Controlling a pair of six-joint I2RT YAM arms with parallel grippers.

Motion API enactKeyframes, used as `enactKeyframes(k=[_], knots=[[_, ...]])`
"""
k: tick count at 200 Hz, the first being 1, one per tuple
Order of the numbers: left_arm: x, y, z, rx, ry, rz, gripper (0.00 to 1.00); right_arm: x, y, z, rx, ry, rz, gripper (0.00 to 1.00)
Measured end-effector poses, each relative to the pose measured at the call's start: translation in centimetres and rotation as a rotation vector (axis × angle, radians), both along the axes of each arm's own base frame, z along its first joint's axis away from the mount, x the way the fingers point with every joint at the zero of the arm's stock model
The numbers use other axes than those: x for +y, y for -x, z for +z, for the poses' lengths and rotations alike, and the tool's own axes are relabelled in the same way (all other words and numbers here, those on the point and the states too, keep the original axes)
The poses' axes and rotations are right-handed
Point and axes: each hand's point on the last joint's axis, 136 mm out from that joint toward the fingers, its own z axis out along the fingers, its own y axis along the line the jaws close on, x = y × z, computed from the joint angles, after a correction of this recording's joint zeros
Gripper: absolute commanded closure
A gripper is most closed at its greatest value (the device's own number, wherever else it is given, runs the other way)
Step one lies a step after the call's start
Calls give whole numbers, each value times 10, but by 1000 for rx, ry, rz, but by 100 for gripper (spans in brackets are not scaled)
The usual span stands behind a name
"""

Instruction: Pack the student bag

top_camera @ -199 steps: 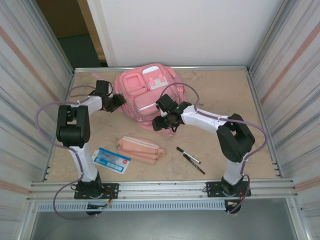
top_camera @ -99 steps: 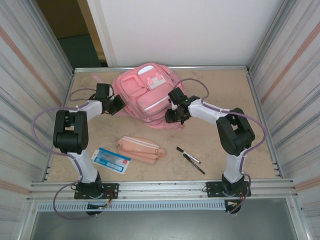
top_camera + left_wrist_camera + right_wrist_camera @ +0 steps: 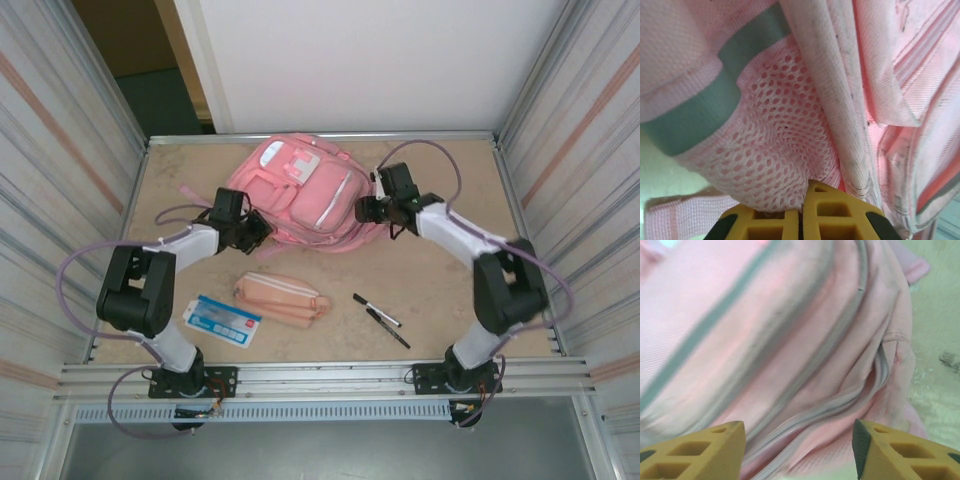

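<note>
The student bag [image 3: 305, 190], a large pink backpack with white trim, lies at the back middle of the table. My left gripper [image 3: 254, 229] is at its near left side. In the left wrist view the yellow fingers [image 3: 832, 212] are pressed together on the bag's pink mesh side pocket [image 3: 777, 150], so this left gripper [image 3: 802, 200] is shut on the mesh. My right gripper [image 3: 371, 211] is at the bag's right side. In the right wrist view it [image 3: 799, 436] stands open, with the bag's zipped pink fabric [image 3: 805, 365] just beyond the fingers.
A flat pink pencil pouch [image 3: 282, 297] lies in front of the bag, with a blue and white packet [image 3: 222, 319] to its left. Two black markers [image 3: 377, 311] [image 3: 389, 329] lie to the right. Striped curtains close in both sides.
The bag has turned and shifted. The left gripper closed on its mesh pocket and moved nearer and rightward. The right gripper swung from the bag's front edge to its right side.
</note>
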Motion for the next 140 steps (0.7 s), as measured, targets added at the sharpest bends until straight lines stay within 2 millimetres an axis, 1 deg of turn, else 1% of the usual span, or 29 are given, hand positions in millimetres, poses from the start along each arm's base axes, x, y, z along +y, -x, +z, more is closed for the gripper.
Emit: enactKeyframes(k=[6, 17, 21, 24, 32, 38, 46, 49, 64, 74, 87, 108, 130, 140], knots=[[-2, 2, 4, -1, 12, 7, 100, 7, 11, 12, -40, -10, 39, 37], [-6, 3, 11, -4, 35, 21, 100, 30, 34, 34, -115, -48, 144, 38], [-7, 4, 14, -4, 45, 27, 100, 37, 40, 39, -130, -61, 177, 38], [-8, 4, 15, -4, 51, 30, 100, 46, 48, 42, -146, -72, 220, 38], [-9, 3, 19, -3, 68, 41, 100, 66, 64, 46, -169, -90, 304, 37], [-10, 3, 20, 1, 80, 48, 100, 80, 74, 44, -175, -92, 361, 37], [-11, 4, 21, 13, 97, 58, 100, 101, 91, 38, -165, -91, 443, 37], [-12, 4, 21, 18, 103, 63, 100, 110, 98, 34, -157, -91, 477, 37], [-15, 5, 22, 37, 135, 72, 100, 145, 124, 15, -119, -89, 586, 37], [-18, 6, 23, 47, 154, 77, 100, 163, 135, 1, -89, -87, 623, 37], [-22, 7, 25, 56, 173, 80, 100, 178, 136, -15, -49, -77, 616, 37], [-28, 11, 32, 56, 205, 89, 100, 192, 116, -35, -30, -55, 526, 36], [-28, 16, 43, 43, 230, 101, 100, 192, 96, -50, -51, -11, 415, 36], [-29, 16, 47, 37, 240, 102, 100, 192, 88, -54, -68, 12, 373, 36]])
